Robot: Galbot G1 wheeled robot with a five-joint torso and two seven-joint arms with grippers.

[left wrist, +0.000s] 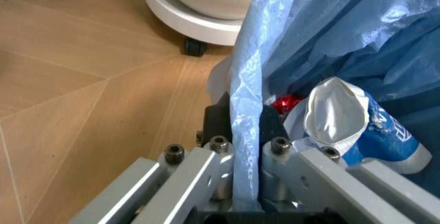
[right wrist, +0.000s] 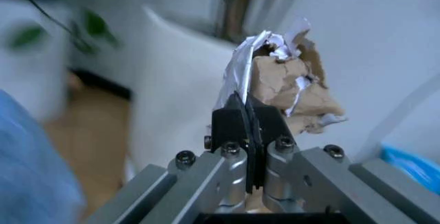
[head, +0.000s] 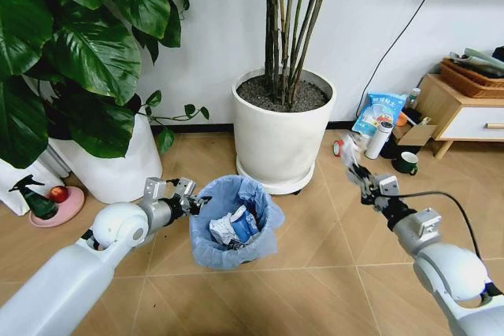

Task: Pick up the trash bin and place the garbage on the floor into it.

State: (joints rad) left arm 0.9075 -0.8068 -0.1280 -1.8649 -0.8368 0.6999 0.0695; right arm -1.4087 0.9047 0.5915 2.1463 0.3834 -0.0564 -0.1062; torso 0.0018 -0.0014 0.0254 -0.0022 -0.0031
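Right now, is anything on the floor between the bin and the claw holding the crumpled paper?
No. In the head view, only bare wooden floor lies between the trash bin and the right gripper holding crumpled paper.

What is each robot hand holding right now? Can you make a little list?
left hand: shut on the blue bag rim of the trash bin
right hand: shut on a crumpled wrapper, held up in the air right of the bin
inside the bin: blue-white wrapper, something red
behind the bin: white plant pot

Light-blue bin liner (white pot)
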